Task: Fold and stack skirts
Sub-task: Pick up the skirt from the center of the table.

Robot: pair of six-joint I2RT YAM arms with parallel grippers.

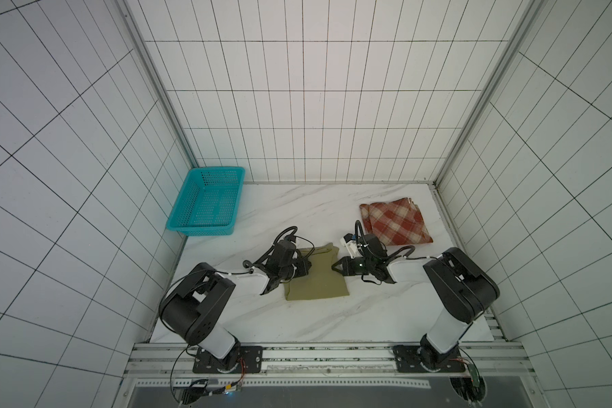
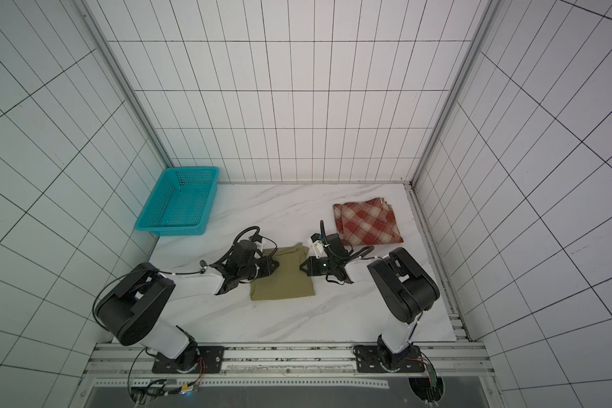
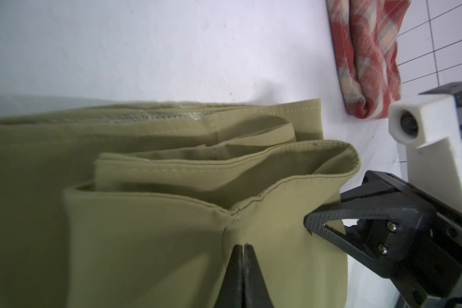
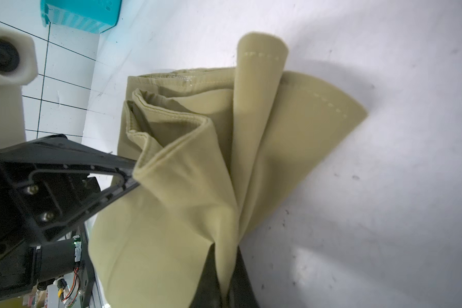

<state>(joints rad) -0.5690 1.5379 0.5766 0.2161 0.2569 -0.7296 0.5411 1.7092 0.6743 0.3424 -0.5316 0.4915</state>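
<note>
Marble table (image 1: 297, 318); olive skirt (image 1: 318, 282) in left tool (image 1: 308, 271) and right tool (image 1: 334, 267)

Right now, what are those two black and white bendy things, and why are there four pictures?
They are two robot arms, fixed at the near edge of a white table. Each arm ends in a hand with two fingers that pinch.

Two pictures come from two cameras high above, so they look nearly alike. The other two come from small cameras on the arms' wrists, looking along each hand, so everything there looks huge.

On the table lie an olive skirt in the middle, a folded plaid skirt farther back, and a blue basket in the far corner.

The left hand and the right hand are both shut, each pinching the olive skirt from its own side.
</note>
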